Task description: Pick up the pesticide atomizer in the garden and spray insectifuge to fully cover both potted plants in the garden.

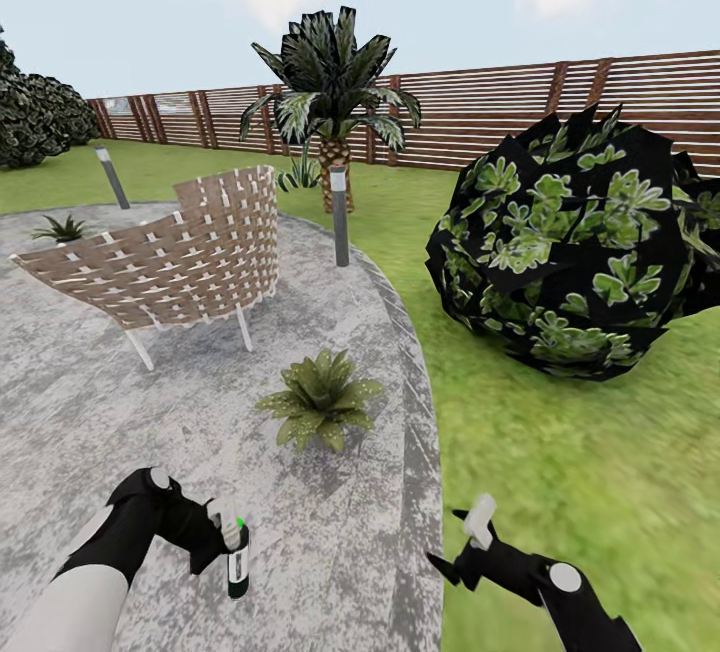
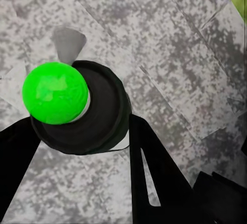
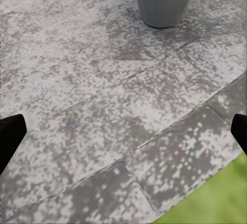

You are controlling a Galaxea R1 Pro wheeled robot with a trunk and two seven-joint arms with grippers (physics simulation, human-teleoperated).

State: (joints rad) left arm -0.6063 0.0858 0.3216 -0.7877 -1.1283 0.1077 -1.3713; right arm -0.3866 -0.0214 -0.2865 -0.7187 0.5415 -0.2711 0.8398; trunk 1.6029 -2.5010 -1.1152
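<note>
In the head view my left gripper [image 1: 226, 530] is shut on the pesticide atomizer [image 1: 237, 564], a slim dark bottle held upright over the stone patio [image 1: 90, 412]. The left wrist view looks down on the atomizer [image 2: 98, 116] and its bright green cap, with black fingers [image 2: 154, 172] on both sides. One potted plant [image 1: 322, 399] stands on the patio just ahead of both arms. Its grey pot [image 3: 165, 2] shows in the right wrist view. A second potted plant [image 1: 62, 228] sits far left beyond the chair. My right gripper [image 1: 462, 544] is open and holds nothing, over the patio's edge.
A woven brown chair [image 1: 170, 262] stands on the patio behind the near plant. Two grey post lights [image 1: 340, 217] [image 1: 112, 177] rise at the patio rim. A big dark bush [image 1: 570, 242] fills the lawn at right; a palm [image 1: 330, 92] and a slatted fence [image 1: 480, 112] stand behind.
</note>
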